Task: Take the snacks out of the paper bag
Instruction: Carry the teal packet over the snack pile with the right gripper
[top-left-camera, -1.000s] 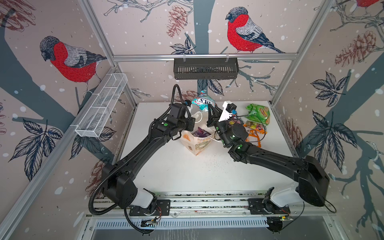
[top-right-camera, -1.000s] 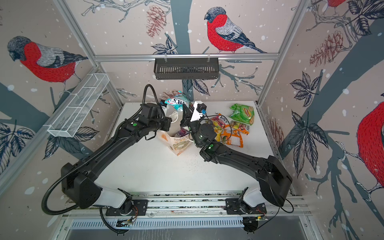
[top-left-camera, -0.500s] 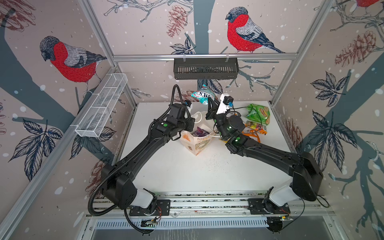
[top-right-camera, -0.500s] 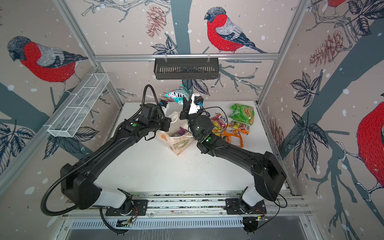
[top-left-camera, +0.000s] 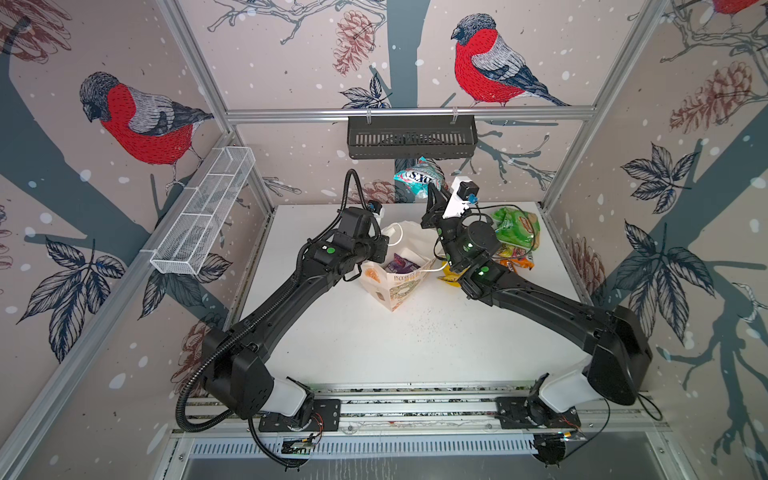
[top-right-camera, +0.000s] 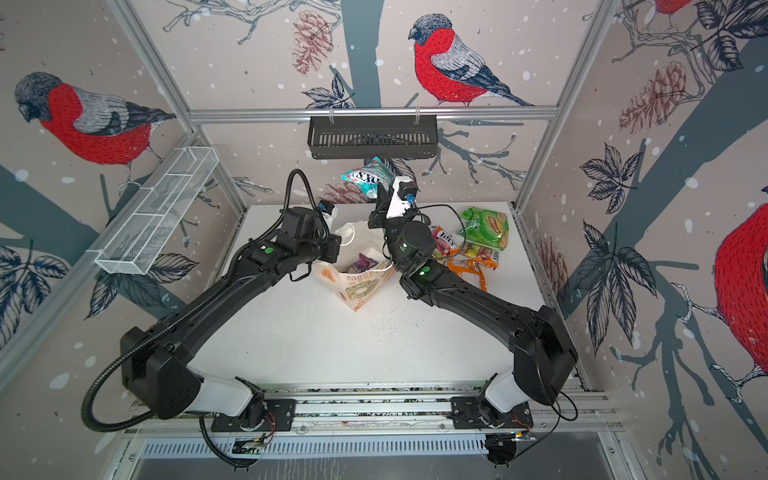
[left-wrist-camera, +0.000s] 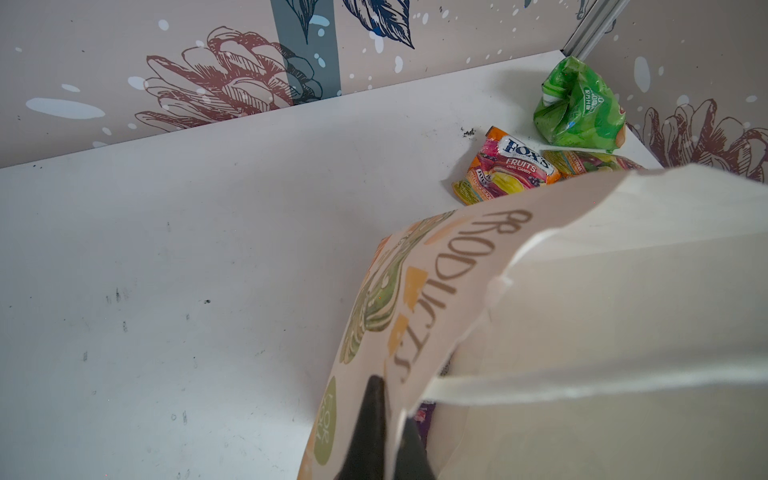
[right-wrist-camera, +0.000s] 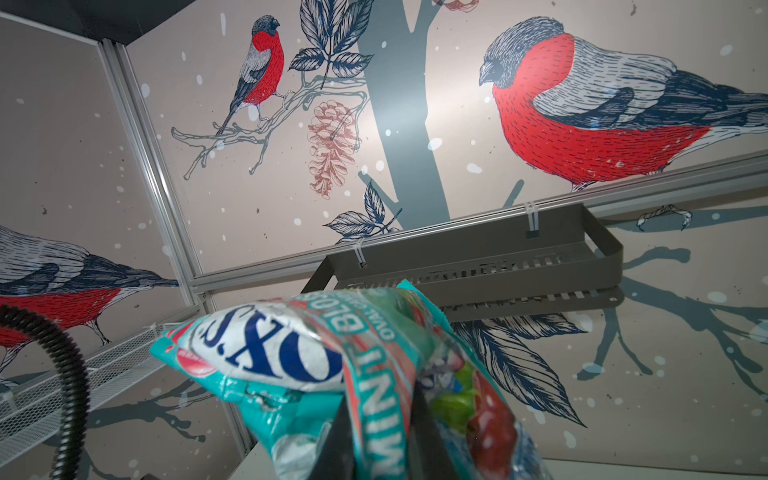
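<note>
Both hands are closed: our left hand (left-wrist-camera: 390, 436) pinches the rim of the paper bag (top-left-camera: 399, 286), and our right hand (top-left-camera: 431, 192) grips the teal packet (top-left-camera: 417, 179) at upper centre, its length running leftward from the grip. We judge its drop spot to be lower right, by the green packet (top-left-camera: 515, 226) on the desk (top-left-camera: 353, 345), nearest this arm. A purple packet (top-left-camera: 401, 262) lies inside the bag.

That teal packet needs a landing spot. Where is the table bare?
Bare: the wide front stretch of the table between the paper bag and the front rail, and the back-left strip between bag and back wall. Crowded: the back-right corner, where the green packet and orange packets pile up.
</note>
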